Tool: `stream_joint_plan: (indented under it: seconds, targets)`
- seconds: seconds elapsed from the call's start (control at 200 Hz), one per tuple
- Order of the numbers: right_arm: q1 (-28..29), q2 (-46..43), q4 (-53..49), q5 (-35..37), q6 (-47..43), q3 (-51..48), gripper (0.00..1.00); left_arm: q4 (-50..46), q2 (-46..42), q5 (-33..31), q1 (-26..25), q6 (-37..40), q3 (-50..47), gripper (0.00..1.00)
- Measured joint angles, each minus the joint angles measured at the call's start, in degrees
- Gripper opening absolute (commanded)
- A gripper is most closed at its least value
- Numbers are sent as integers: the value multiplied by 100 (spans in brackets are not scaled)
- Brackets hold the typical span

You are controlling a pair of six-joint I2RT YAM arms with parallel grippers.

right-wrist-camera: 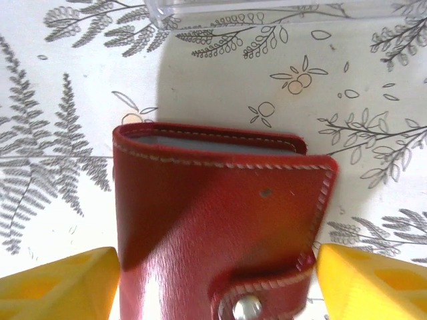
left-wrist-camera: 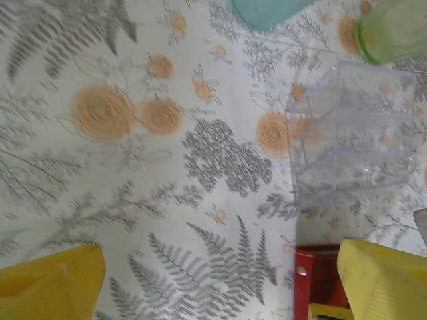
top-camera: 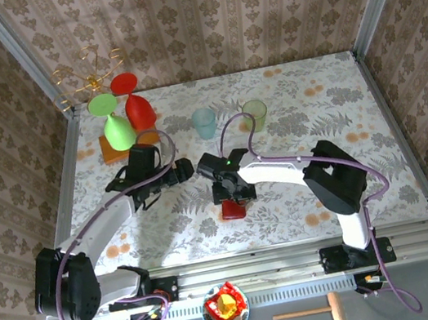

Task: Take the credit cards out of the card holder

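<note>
The red card holder (right-wrist-camera: 220, 227) lies folded on the flowered table, its snap strap (right-wrist-camera: 267, 293) fastened. A grey pocket edge shows at its top; the credit cards are hidden inside. My right gripper (right-wrist-camera: 217, 287) is open and straddles the holder, with a yellow finger (right-wrist-camera: 60, 283) close against each long side. From above, the holder (top-camera: 234, 209) pokes out under that gripper (top-camera: 233, 194). My left gripper (left-wrist-camera: 217, 287) is open over bare table just left of the holder's corner (left-wrist-camera: 319, 280). From above, the left gripper (top-camera: 169, 178) sits beside the right one.
A clear plastic box (left-wrist-camera: 350, 133) stands just beyond the holder. Behind it are a teal cup (top-camera: 204, 122) and a green cup (top-camera: 255, 114). Upturned green (top-camera: 115, 127) and red (top-camera: 136, 106) goblets stand at the back left. A bowl (top-camera: 225, 309) and a wooden hammer (top-camera: 311, 310) lie below the rail.
</note>
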Motion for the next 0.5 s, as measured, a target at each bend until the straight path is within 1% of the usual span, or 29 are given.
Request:
stream_joint_plan:
  seconds: [0.08,0.2,0.5]
  targets:
    - [0,-125,-96,0,-39,0,64,13,2,96,-140,-199,-92,84]
    - [0,-179,-227,2,-52,26,56,17,26,212,-332,-365,-133,83]
    - [0,-179,-291,0,76,26,44,103,42,275,-391,-437,-160,84]
